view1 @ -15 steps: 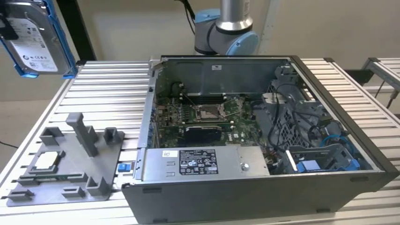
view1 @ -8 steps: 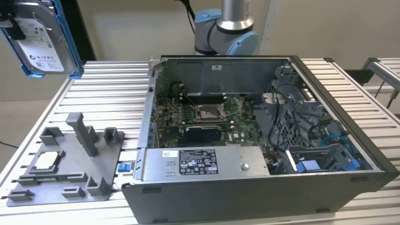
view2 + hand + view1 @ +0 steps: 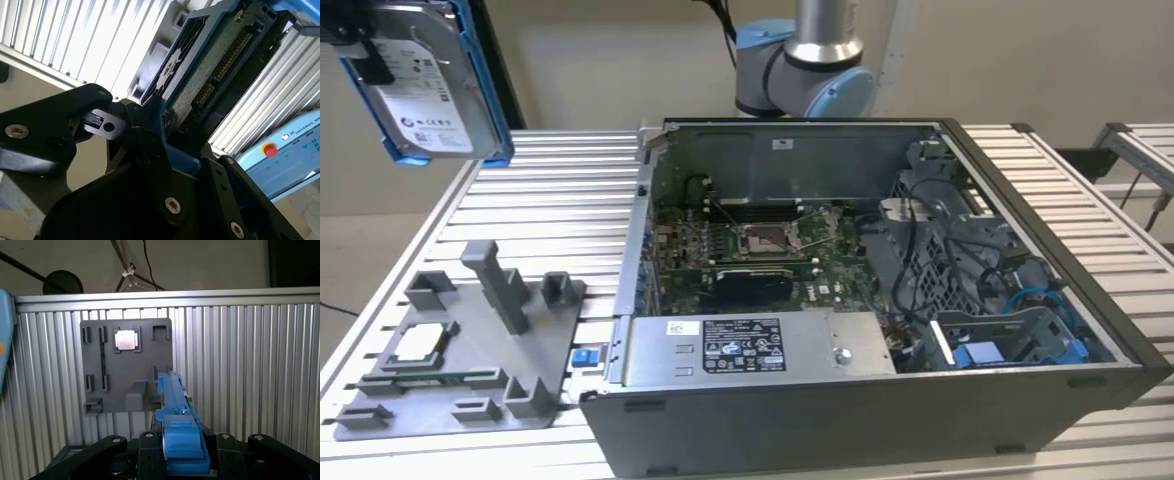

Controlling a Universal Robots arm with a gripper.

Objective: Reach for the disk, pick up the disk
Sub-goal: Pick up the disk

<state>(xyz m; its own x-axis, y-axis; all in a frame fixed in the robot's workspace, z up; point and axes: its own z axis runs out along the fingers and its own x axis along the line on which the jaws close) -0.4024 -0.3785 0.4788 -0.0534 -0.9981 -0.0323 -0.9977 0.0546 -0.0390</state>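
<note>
The hand (image 3: 358,45) is clamped on the disk (image 3: 434,85), gripping it by its flat faces, and holds it upright in the air, well above the bench (image 3: 547,190), at the far end of the exterior view's left. The label faces the exterior camera. In the first wrist view the disk (image 3: 175,400) shows edge-on, above a grey fixture plate (image 3: 127,367) that carries a small square chip (image 3: 125,339). An open computer case (image 3: 854,420) stands on the bench to the exterior view's right of the plate.
</note>
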